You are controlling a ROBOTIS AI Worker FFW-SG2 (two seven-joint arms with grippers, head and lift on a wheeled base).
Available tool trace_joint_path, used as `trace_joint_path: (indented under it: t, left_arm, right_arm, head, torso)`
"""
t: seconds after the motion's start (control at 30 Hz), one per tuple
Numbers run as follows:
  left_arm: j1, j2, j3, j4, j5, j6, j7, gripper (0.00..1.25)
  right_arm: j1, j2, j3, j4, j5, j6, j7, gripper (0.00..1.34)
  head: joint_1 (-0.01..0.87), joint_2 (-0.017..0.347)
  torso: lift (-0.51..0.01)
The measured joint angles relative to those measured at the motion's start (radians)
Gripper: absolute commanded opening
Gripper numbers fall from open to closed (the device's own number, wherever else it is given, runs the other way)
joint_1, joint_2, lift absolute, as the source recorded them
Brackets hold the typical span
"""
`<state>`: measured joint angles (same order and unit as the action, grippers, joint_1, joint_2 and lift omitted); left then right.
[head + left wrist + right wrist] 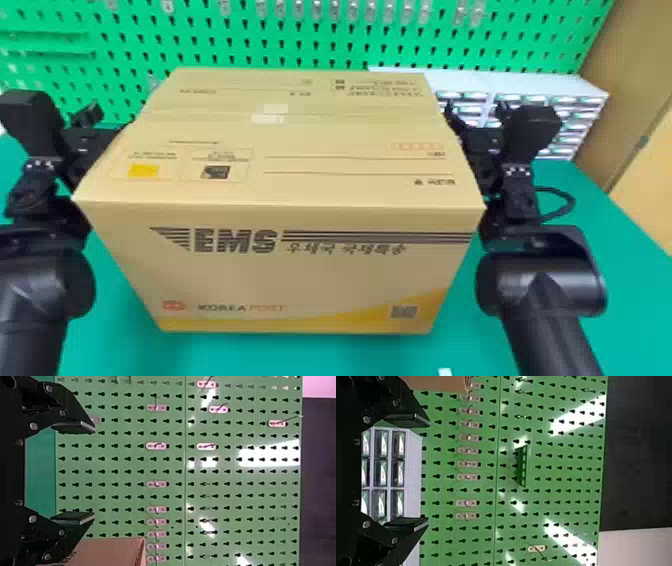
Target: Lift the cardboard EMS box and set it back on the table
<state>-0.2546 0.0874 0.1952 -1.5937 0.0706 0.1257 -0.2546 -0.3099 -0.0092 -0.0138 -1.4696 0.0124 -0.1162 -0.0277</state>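
left gripper (pixel 90 140): its two flat black fingers are standing wide apart, and nothing is showing between them in the left wrist view. right gripper (pixel 477 111): its black fingers are likewise standing wide apart, with nothing held in the gap.

just beside the inner finger of each gripper, outside either gap, the large tan cardboard ems box (pixel 280 270) is sitting upright between the two grippers. contact of the inner fingers with its side walls: cannot tell. its closed top is facing up and its printed front is facing the head camera. base touching the table or raised: cannot tell.

farther out, the flat green table (pixel 620 280) is spreading below the box and under both black arms. a looped black cable (pixel 572 200) is curving out beside the right arm, on the side away from the box. beyond the right fingers, a white cabinet of small clear-fronted drawers (pixel 530 82) is standing behind the table's far part. beyond both pairs of fingers, the bright green perforated pegboard (pixel 250 47) is rising behind the box, bearing small hooks.
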Motion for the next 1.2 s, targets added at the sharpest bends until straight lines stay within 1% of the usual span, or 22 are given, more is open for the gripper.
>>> trace_joint_path:
  t: [1.2]
  left_arm:
    - [-0.002,0.000,0.000,0.000,-0.002,0.003,0.000,0.77]
  right_arm:
    - [0.000,0.000,0.000,-0.002,0.000,0.004,0.000,0.94]
  head:
    - [0.678,-0.015]
  torso:
    - [-0.097]
